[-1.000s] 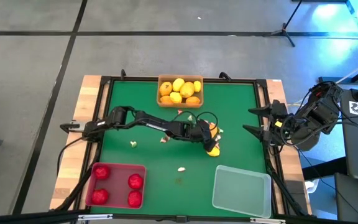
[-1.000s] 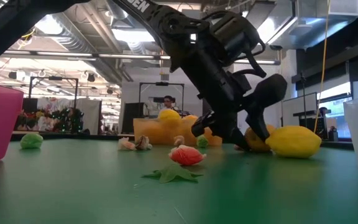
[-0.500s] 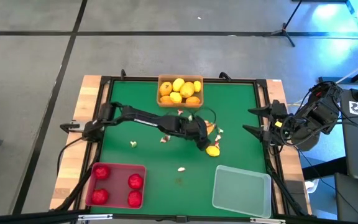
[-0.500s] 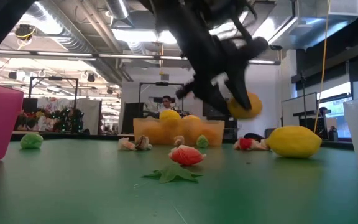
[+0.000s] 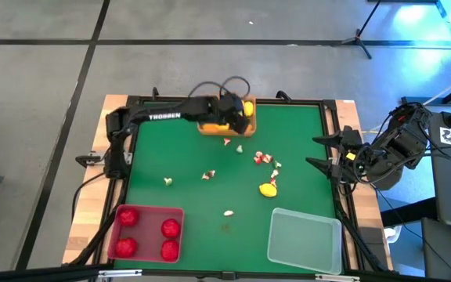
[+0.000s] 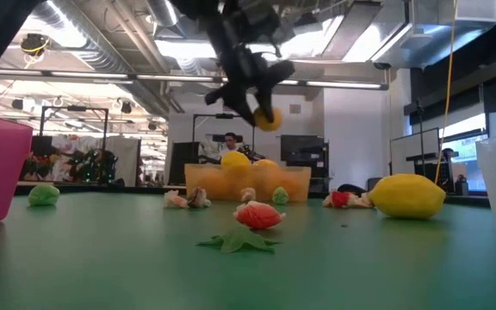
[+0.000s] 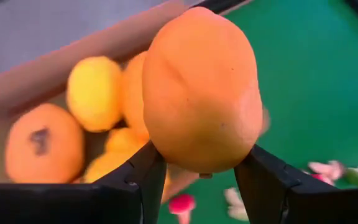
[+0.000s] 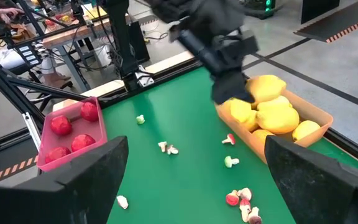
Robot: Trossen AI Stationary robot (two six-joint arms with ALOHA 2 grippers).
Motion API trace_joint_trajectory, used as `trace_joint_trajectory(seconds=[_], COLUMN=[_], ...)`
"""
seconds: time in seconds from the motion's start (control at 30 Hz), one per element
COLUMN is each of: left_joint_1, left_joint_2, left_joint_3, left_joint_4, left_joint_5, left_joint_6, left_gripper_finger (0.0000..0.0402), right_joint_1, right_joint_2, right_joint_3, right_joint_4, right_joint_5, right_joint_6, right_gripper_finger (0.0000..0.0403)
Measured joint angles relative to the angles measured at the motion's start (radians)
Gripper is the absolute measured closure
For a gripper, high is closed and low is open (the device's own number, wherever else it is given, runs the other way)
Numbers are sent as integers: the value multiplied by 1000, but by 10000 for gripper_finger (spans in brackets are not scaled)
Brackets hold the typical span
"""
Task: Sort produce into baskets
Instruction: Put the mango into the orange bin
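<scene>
**Holding an orange fruit over the orange basket**

Gripping an orange oval fruit [image 7: 199,87] between my left gripper's [image 7: 197,171] two dark fingers [image 7: 145,180], I hang it in the air above the orange-tan basket [image 5: 207,128] at the far edge of the table [image 5: 304,149]. The fruit is smooth, egg-shaped and plain orange, pinched low on its sides, and most of its body stands clear above the fingertips.

Under it, the orange-tan basket is crowded with yellow and orange oval fruits [image 8: 272,115], heaped close and touching one another. The red basket [image 5: 147,233] sits at the near left corner with four red round fruits [image 5: 127,216], one toward each corner, well apart. The clear whitish basket [image 5: 304,240] lies at the near right corner, and I see no produce inside it.

On the green mat, one yellow oval fruit [image 5: 268,189] lies alone right of the middle. Small whitish-and-red bits [image 5: 266,159] are clustered just beyond it, and more single bits [image 5: 208,175] are scattered across the middle and toward the left. In the low view a small red piece [image 6: 257,215] rests just behind a green leaf-like scrap [image 6: 238,242] near the front.

My right gripper [image 5: 325,153] waits at the table's right edge, its fingers spread wide and empty.
</scene>
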Motion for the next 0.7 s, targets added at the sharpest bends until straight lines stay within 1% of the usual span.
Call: trace_joint_trajectory(seconds=[0.07,0.23,0.3,0.4,0.53,0.7], left_joint_1=[50,151,186,233,264,262], left_joint_2=[2,12,9,9,23,26], left_joint_3=[0,-2,-1,-1,-1,-1], left_joint_4=[-26,-77,-101,-174,-200,-172], left_joint_5=[35,41,49,102,196,196], left_joint_6=[3,8,-15,-49,-26,-13], left_gripper_finger=[236,235,235,235,234,214], right_joint_1=[0,0,0,0,0,0], right_joint_2=[0,0,0,0,0,0], right_joint_3=[0,0,0,0,0,0], right_joint_4=[0,0,-1,-1,-2,-7], right_joint_5=[0,0,0,7,19,20], right_joint_6=[0,0,0,0,-7,-7], right_gripper_finger=[29,29,29,29,29,29])
